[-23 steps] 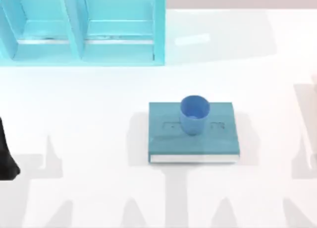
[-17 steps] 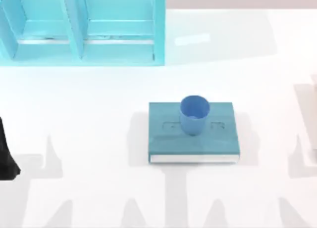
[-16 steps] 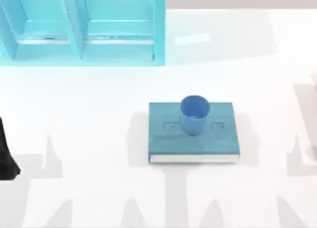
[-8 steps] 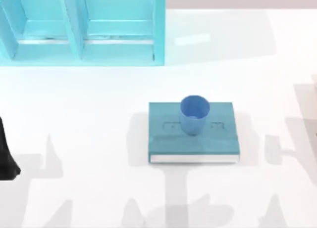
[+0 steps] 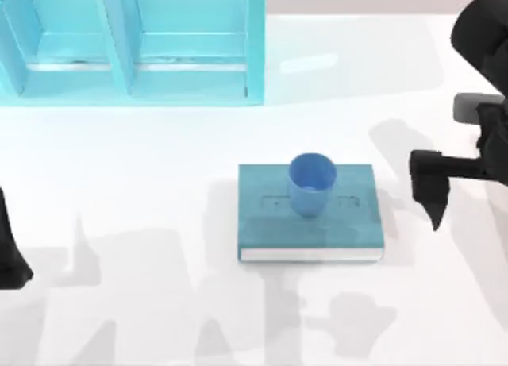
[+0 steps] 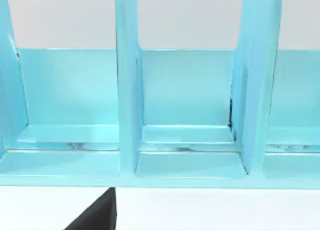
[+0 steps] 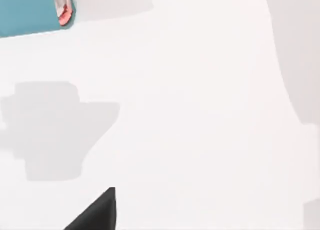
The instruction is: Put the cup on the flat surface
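- Cup (image 5: 311,183) stands upright on the teal block (image 5: 311,223), near the block's middle, mid-table.
- Block lies flat on the white tabletop (image 5: 159,183); light-blue shelf unit (image 5: 131,44) sits at far left.
- Our right gripper (image 5: 432,193) hangs above the table right of the block, apart from the cup; whether its claw is open or closed, we cannot tell.
- Left arm (image 5: 9,247) parked at the left edge.

Cup (image 5: 310,182): plain blue. Block (image 5: 311,229) under it: teal w/ white edge. Worktop (image 5: 159,159): glossy white. Shelf unit (image 5: 135,44): light blue. Right tool (image 5: 431,193): black.
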Motion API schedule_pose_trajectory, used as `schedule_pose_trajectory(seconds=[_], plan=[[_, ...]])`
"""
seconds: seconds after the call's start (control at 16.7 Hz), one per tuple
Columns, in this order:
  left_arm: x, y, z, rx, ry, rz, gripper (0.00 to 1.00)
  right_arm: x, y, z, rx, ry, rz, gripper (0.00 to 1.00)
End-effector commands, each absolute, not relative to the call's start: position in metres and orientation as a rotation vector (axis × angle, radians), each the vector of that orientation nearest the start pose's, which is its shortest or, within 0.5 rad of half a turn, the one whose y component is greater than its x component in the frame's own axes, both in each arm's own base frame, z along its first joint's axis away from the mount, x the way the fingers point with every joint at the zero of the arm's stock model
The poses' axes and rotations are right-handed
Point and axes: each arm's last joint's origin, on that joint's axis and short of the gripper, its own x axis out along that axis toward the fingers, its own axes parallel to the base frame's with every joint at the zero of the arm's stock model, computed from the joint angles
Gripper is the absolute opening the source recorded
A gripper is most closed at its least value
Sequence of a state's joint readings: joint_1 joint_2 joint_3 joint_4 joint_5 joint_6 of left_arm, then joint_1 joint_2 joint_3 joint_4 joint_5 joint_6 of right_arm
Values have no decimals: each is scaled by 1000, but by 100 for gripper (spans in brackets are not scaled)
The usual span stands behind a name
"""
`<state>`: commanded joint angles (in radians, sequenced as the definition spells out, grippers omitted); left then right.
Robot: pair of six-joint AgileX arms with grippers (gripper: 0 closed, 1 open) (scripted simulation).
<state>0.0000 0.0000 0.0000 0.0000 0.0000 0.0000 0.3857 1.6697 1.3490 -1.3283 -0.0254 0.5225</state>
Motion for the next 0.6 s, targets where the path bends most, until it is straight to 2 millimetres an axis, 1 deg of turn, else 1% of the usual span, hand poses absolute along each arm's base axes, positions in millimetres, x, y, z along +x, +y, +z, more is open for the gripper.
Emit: schedule_pose_trajectory(seconds=[0.12, 0.3, 0.42, 0.6], plan=[[106, -1, 160, 0, 0, 0, 100, 299, 142, 242, 53, 1729, -151, 100], [106, -1, 160, 0, 0, 0, 100, 330, 181, 245, 8, 1750, -151, 100], [106, -1, 160, 0, 0, 0, 100, 343, 203, 252, -1, 1714, -119, 100], [106, -1, 160, 0, 0, 0, 100, 355, 228, 265, 3, 1636, -56, 100]])
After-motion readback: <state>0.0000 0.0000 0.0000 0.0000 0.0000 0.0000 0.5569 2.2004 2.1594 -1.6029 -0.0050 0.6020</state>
